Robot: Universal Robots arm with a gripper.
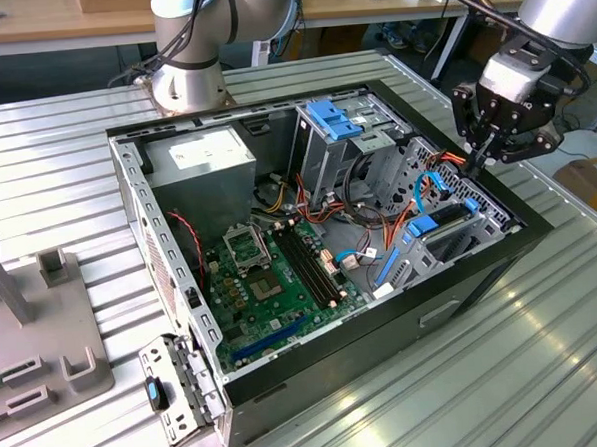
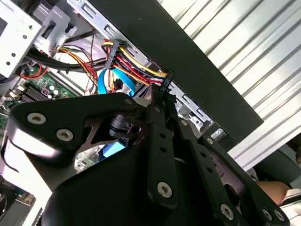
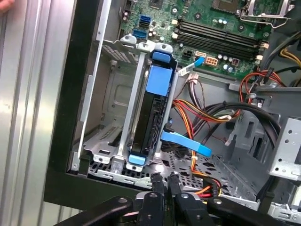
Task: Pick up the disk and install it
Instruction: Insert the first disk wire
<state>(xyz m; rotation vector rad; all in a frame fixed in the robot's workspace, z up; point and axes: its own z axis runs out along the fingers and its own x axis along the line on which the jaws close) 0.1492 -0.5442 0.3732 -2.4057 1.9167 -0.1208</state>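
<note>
The open computer case (image 1: 287, 384) lies on its side on the ribbed metal table (image 1: 546, 351), so we can look right down into it. The green board (image 1: 271, 275) sits in the middle, and the big grey power box (image 1: 200, 159) is at the back. The robot's pincer (image 1: 487, 152) hangs over the corner of the case on the exterior view's right, just above the bunch of red, yellow and orange wires (image 2: 134, 63). In the first wrist view its two black fingertips (image 3: 156, 181) are close together, and the second wrist view shows that they grip a small black piece by the wires. The disk (image 3: 151, 120) is already inside the case. It stands on its edge in a metal slot (image 3: 136, 94) near the case wall, right below the pincer. Its blue frame shows at both ends, and its dark side shows between them. In the exterior view the disk (image 1: 441, 228) can be seen in that same corner. So the picking up looks done, and the disk looks put in its place. I cannot tell if it is pushed all the way down or clicked in. A flat blue cable (image 3: 186, 142) lies across next to the disk, and I cannot tell if it is plugged into it. That could be what is left to do
</note>
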